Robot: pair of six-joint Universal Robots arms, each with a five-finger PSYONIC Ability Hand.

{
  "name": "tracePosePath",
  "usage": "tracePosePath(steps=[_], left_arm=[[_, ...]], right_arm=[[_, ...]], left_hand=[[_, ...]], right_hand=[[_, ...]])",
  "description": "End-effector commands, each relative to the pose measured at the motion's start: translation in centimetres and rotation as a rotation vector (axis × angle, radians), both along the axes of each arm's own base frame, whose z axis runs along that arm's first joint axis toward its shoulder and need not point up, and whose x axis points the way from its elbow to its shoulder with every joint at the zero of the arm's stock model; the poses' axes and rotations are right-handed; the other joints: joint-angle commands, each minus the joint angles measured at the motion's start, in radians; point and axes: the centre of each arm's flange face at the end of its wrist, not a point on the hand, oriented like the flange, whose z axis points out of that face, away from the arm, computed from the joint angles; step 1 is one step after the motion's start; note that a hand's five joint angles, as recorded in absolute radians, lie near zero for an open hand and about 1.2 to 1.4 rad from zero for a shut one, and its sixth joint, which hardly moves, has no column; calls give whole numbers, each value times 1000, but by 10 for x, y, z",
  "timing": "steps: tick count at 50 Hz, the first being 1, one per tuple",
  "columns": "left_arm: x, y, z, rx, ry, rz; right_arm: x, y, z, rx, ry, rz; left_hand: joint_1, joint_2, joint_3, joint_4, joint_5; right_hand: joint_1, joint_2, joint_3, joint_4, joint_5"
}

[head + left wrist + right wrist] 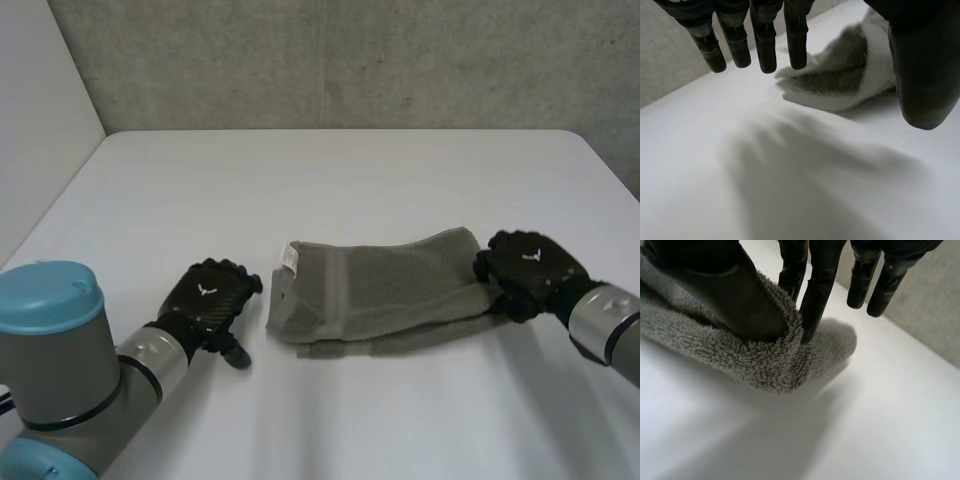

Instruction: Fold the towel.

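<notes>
Left arm (60,350): nearest, grey joint with light-blue cap, reaching in from the near left corner.

Left hand (210,300): released. In the left wrist view its fingers (765,45) are straight and spread and the thumb is set apart from them, with nothing between. The hand is low over bare table (330,180); cannot tell whether it touches the table. It is near the towel's left end but apart from it, and that end lies just past the fingertips.

Towel (385,285): grey terry, folded into a long band lying across the table between the two hands. The layers are not aligned: a lower layer sticks out along the near edge. A small white label (289,259) sits at the far left corner. The right end is lifted slightly.

Right hand (530,270): grasping the towel at its right end. In the right wrist view the thumb presses the bunched edge against two fingers; the remaining fingers (860,285) hang straight, clear of the cloth. The towel end curls up around the thumb.

Farther back: open white table top, then a grey wall (350,60).
</notes>
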Motion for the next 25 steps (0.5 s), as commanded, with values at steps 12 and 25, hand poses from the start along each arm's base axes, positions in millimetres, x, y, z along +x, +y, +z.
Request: tracePosePath(steps=[12,25], left_arm=[[35,-24,59,-178,67,129],[32,-33,61,-193,84,132]], right_arm=[[161,63,54,-47,-20,413],[233,95,-21,68,-4,486]], left_hand=[[-45,-57,-58,-66,-58],[-48,-60,-58,-66,-60]], right_hand=[[123,101,-53,-76,73],[-437,-459,-53,-76,-487]])
